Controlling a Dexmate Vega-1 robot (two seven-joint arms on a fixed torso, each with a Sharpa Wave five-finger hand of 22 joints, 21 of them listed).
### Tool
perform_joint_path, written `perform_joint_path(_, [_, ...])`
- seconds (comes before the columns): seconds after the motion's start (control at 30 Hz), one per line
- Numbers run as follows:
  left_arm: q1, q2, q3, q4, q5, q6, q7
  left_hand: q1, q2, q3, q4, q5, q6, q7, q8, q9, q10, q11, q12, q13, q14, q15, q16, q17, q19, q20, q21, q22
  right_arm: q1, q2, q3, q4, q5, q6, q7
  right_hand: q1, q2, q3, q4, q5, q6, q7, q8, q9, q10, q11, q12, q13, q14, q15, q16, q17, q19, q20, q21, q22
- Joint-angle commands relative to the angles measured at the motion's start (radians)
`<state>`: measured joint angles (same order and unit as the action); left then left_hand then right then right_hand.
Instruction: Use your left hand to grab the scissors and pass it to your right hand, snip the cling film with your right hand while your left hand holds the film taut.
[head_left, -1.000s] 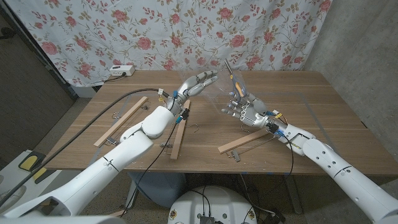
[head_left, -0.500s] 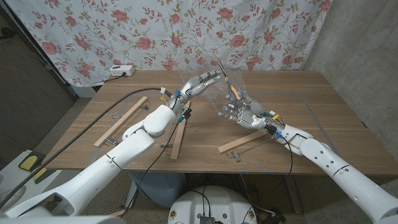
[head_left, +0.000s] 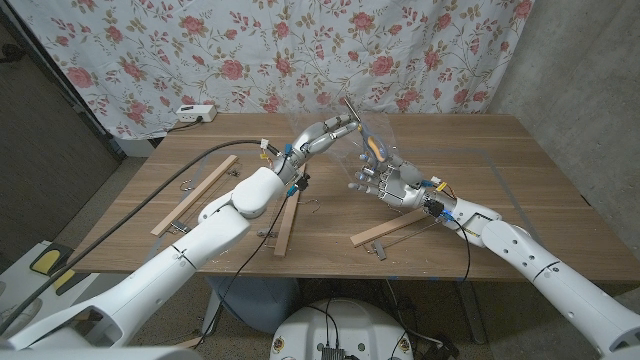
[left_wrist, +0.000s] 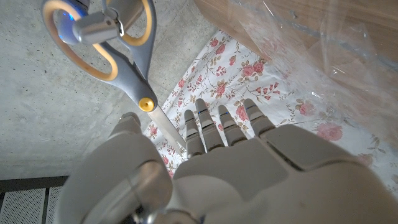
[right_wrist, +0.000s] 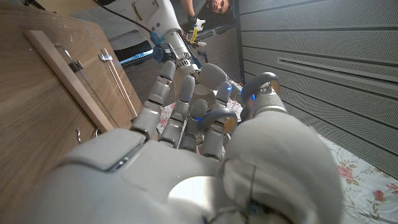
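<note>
Your right hand (head_left: 388, 180) holds the scissors (head_left: 362, 128) upright, blades touching your left hand (head_left: 322, 132) above the desk (head_left: 520, 170).

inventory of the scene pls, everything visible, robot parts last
scissors: 1, grey blades, grey-and-yellow handles, held in the air between both hands
cling film: 1 sheet, clear, raised over the table's middle
wooden slats: several, light wood with wire clips, on the table
power strip: 1, white, table's far left edge
cable: 1, black, table's left part
table: 1, brown wood
curtain: 1, white with red roses, behind the table
left robot hand: touches the blades
right robot hand: fingers through the handle loops
</note>
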<state>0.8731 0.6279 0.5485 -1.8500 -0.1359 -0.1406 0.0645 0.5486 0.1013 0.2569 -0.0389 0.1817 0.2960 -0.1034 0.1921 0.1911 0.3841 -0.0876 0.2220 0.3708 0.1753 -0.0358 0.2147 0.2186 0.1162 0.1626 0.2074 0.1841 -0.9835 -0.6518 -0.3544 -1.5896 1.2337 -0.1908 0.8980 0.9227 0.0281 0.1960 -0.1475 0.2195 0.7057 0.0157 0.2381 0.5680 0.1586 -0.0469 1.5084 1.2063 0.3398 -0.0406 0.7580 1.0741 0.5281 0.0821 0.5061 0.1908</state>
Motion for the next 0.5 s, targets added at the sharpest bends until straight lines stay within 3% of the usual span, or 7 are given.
perform_joint_path(0.03, [-0.01, 0.004, 0.003, -0.001, -0.002, 0.0, -0.011, -0.009, 0.002, 0.002, -0.005, -0.001, 0.0, -0.002, 0.001, 0.001, 0.002, -0.009, 0.005, 0.0, 0.013, 0.001, 0.005, -0.001, -0.003, 0.008, 0.006, 0.005, 0.02, -0.009, -0.02, 0.02, -0.028, 0.0, -0.012, 0.006, -0.001, 0.005, 0.004, -0.003, -0.005, 0.005, -0.002, 0.001, 0.018, -0.028, 0.001, 0.001, 0.004, -0.074, -0.001, 0.002, -0.001, -0.006, -0.005, 0.002])
perform_joint_path(0.5, [0.005, 0.024, -0.01, -0.026, 0.002, 0.013, -0.004, -0.01, 0.006, 0.005, -0.008, -0.001, -0.003, -0.002, 0.001, 0.001, 0.002, -0.013, 0.005, -0.004, 0.015, -0.001, 0.004, -0.002, -0.001, 0.014, 0.007, 0.005, 0.041, 0.006, -0.034, 0.076, -0.029, -0.032, -0.047, 0.008, 0.0, 0.007, 0.003, -0.005, -0.009, 0.005, -0.005, 0.001, 0.018, -0.026, 0.0, 0.001, 0.0, -0.072, -0.004, 0.002, 0.0, -0.003, -0.008, 0.002])
